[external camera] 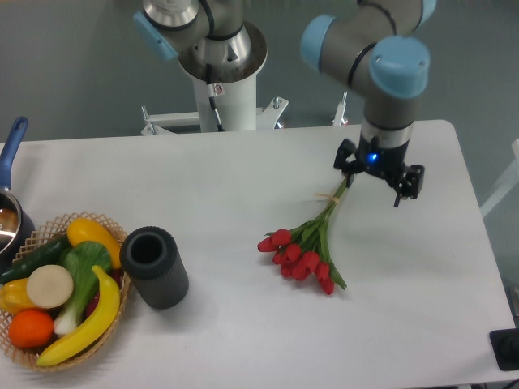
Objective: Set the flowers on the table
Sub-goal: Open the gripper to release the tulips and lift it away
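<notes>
- Hovering above the table (219,174), my pincer (378,180) hangs with its fingers spread apart and nothing between them; a small blue light glows on the wrist just above.
- Just below and to the camera-left of my fingertips lie the stem ends of the flowers (304,251), close to me but not in my grasp.
- From there the green stems run down and away to camera-left, flat on the white tabletop, ending in a cluster of red tulip heads nearer the camera than I am.
- Farther off to camera-left, well apart from the tulips, a dark grey cylinder (154,267) stands upright with its open mouth facing up.
- Just beside that cylinder, farther still from me, sits a wicker basket (99,221) holding a banana, an orange, a yellow pepper, green vegetables and a pale round piece.
- At the far camera-left edge, a pot with a blue handle (14,146) is partly cut off.
</notes>
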